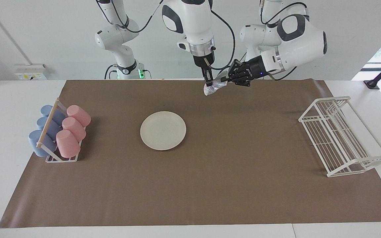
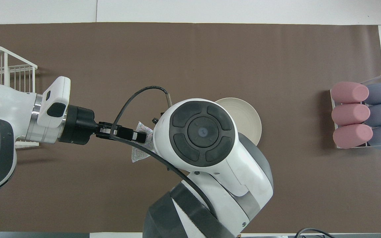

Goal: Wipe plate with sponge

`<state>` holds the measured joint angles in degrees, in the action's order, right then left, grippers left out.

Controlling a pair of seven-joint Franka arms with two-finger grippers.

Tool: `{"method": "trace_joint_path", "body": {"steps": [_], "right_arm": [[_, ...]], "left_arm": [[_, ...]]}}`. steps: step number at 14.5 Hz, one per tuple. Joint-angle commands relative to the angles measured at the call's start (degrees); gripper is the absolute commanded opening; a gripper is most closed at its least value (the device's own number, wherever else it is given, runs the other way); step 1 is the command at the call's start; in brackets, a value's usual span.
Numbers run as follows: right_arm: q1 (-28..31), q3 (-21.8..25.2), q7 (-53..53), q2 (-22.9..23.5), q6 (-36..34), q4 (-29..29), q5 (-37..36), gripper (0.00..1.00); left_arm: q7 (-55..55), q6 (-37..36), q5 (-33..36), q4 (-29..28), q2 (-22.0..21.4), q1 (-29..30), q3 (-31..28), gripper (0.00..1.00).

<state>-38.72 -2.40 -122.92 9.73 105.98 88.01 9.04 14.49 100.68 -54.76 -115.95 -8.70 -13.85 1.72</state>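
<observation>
- Cups (image 1: 60, 130), six in all, three blue and three pink, lie on their sides in one cup rack (image 1: 61, 158) at nine o'clock on the brown mat (image 1: 190, 185) in the facing view, toward the right arm's end, apparently stored clear of the work.
- One plate (image 1: 163, 130) lies flat and bare near the mat's centre, untouched; presumably set there so either arm can reach it.
- One sponge (image 1: 214, 86) hangs in the air at two o'clock from the plate, well in from the mat's edge nearest the robots.
- Right gripper (image 1: 207, 81) points straight down, fingers pinched shut on the sponge's top.
- Left gripper (image 1: 225, 78) comes in sideways, fingers closed on the sponge's other edge: it looks like a handover, with both grippers gripping it.
- One white wire rack (image 1: 339, 135) stands empty at three o'clock.
</observation>
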Motion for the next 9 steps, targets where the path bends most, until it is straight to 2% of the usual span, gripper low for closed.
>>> {"method": "trace_joint_path", "body": {"steps": [1, 2, 3, 4, 5, 7, 9], "right_arm": [[0.8, -0.2, -0.4, 0.6, -0.3, -1.3, -0.3, 0.00], [1.0, -0.2, 1.3, 0.5, -0.4, -1.2, -0.2, 0.06], [1.1, 0.0, 4.2, 0.4, -1.0, -1.2, -0.2, 0.29], [1.2, 0.1, 7.0, 0.0, -1.1, -0.8, -0.8, 0.63], [1.7, 0.3, 10.0, -0.7, -1.4, -0.3, -0.9, 0.68], [4.7, 0.3, 19.3, -3.0, -4.7, 0.7, -1.0, 0.69], [9.2, 0.4, 34.0, -5.8, -10.1, 2.0, -1.0, 0.70]], "left_arm": [[-1.6, -1.0, 0.8, -0.6, -0.5, -0.6, -0.8, 0.00], [-1.7, -1.0, 0.8, -0.5, -0.5, -0.5, -0.8, 0.00], [-1.9, -1.1, 0.8, -0.4, -0.5, -0.5, -0.8, 0.00], [-2.0, -1.3, 0.9, -0.4, -0.5, -0.3, -0.8, 0.00], [-2.4, -1.3, 1.0, -0.2, -0.4, -0.2, -0.8, 0.00], [-3.9, -1.3, 3.3, 0.5, 0.2, 0.1, -0.8, 0.00], [-8.5, -0.8, 8.7, 1.8, 0.8, 0.0, -0.8, 0.00]]}}
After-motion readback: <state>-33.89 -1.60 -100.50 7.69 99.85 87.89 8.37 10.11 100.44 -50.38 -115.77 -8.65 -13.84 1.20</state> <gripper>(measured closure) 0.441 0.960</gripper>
